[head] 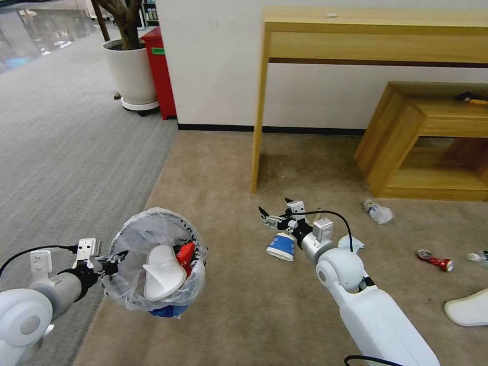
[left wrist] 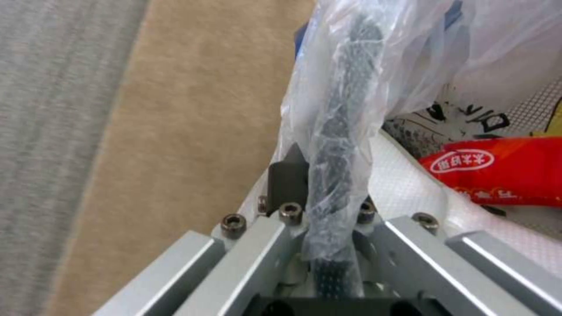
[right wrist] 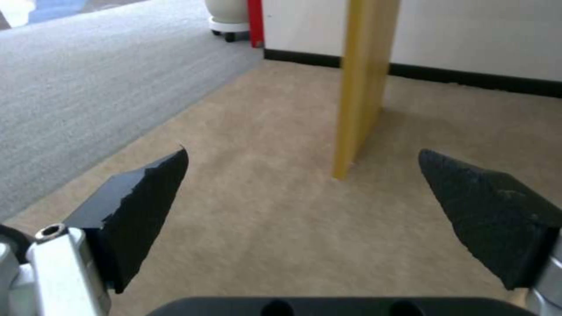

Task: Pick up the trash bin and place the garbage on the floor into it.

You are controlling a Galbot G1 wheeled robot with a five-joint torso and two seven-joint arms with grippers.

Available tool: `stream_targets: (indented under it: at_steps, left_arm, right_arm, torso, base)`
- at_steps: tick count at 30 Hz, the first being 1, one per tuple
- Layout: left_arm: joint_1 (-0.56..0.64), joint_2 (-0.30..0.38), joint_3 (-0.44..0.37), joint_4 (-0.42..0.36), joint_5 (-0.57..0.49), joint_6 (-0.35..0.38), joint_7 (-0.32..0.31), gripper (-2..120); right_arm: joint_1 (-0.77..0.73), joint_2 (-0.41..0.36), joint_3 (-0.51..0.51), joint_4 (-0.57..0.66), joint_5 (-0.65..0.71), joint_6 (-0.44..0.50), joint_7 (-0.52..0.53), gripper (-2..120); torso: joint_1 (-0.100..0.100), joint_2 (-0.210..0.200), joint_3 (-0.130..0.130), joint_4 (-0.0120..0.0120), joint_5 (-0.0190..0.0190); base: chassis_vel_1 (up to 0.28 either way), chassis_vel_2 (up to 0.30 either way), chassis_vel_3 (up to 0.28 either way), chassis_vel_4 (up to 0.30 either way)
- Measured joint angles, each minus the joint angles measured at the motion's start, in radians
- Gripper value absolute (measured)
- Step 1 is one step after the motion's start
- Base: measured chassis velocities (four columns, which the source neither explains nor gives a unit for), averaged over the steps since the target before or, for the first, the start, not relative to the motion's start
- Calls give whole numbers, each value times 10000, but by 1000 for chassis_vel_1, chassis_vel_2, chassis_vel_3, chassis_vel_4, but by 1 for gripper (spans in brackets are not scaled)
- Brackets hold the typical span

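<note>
Left gripper (head: 113,260) clamped on the trash bin (head: 152,254) rim, holding it off the floor (head: 229,305) to receive litter; right gripper (head: 277,213) spread empty above the blue cup (head: 281,247).

beige carpet floor (head: 213,168); blue cup (head: 281,247), crushed red can (head: 435,261), white insole (head: 468,308)

One trash bin (head: 155,259), two insoles (head: 162,272) (head: 467,307), one blue cup (head: 281,247), one can (head: 435,261).
</note>
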Motion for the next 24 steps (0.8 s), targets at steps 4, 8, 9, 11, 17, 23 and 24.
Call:
stream_targets:
  at_steps: [4,8,9,11,17,23,24]
  left_arm:
    - [91,-71,-55,-1,139,0,167,0]
    - [135,-113,-108,-24,200,0,275,0]
    - [139,-120,-112,-26,203,0,295,0]
    - [158,-140,-144,-29,228,0,359,0]
    - [264,-225,-250,-30,411,0,636,0]
    - [318,-243,-303,-7,540,0,776,0]
    - [318,-243,-303,-7,540,0,776,0]
  right_arm:
    - [-71,37,30,-13,-56,31,4,100]
    - [-156,115,52,-70,-93,116,151,100]
    - [-168,128,52,-87,-93,176,175,100]
    - [-229,168,62,-184,-85,474,208,100]
    - [-453,240,294,-265,-106,762,241,100]
    - [-662,313,495,-172,-197,736,265,100]
    - [-662,313,495,-172,-197,736,265,100]
  torso:
    - [-1,0,0,1,-6]
    - [-1,0,1,1,-1]
    - [-1,-1,0,-1,-4]
    - [-1,0,1,-2,0]
    - [-1,0,2,-4,3]
    - [-1,0,0,4,-5]
    - [-1,0,0,4,-5]
  base:
    - [-280,-305,278,303]
    - [-286,-300,283,305]
    - [-289,-294,288,289]
    - [-254,-263,288,231]
    - [-142,-134,139,125]
    - [35,58,-17,-44]
    - [22,63,-15,-67]
